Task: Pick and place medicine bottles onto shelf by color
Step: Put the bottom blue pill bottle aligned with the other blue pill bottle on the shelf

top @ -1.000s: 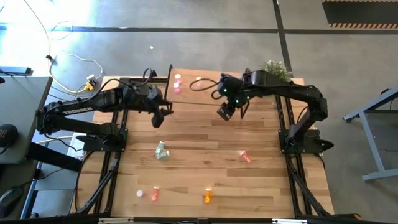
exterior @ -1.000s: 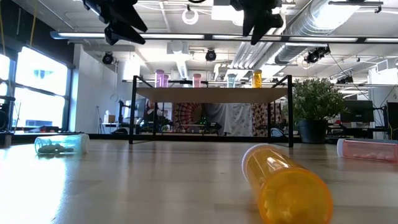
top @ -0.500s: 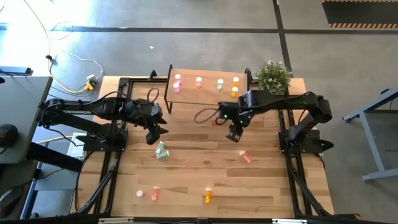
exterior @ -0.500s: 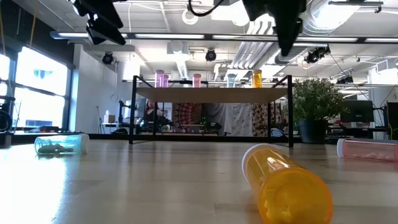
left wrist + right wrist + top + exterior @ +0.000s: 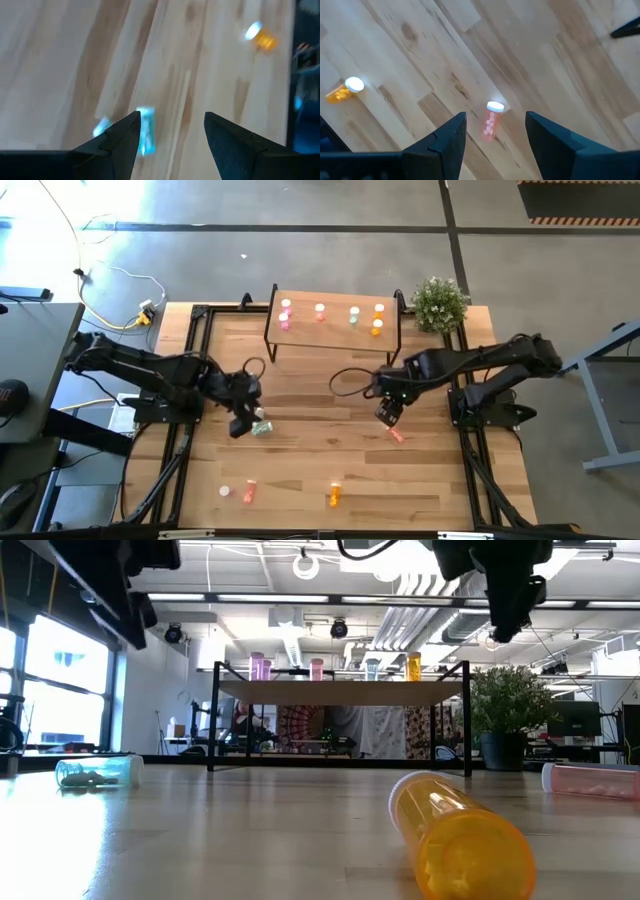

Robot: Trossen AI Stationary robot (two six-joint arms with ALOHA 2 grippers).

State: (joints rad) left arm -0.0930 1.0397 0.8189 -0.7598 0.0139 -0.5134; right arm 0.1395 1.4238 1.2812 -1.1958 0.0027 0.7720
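Both grippers hang open above the tabletop, holding nothing. My left gripper (image 5: 242,423) hovers over the pale green bottle (image 5: 261,426), which lies on its side; in the left wrist view the green bottle (image 5: 146,131) shows beside one finger. My right gripper (image 5: 387,415) is above the salmon-red bottle (image 5: 395,435), also lying on its side, seen between the fingers in the right wrist view as the salmon-red bottle (image 5: 491,120). An orange bottle (image 5: 333,496) and pink bottles (image 5: 247,491) lie near the near edge. The shelf (image 5: 335,330) carries several upright bottles.
A potted plant (image 5: 438,302) stands at the far right corner beside the shelf. In the low view the orange bottle (image 5: 458,836) lies close to the camera. Bare wood planks stretch between the two arms in the table's middle.
Both arms have swung from near the shelf toward the table's near side and come down. The left gripper now sits over the green bottle, the right gripper over the salmon-red bottle. No bottle has moved.
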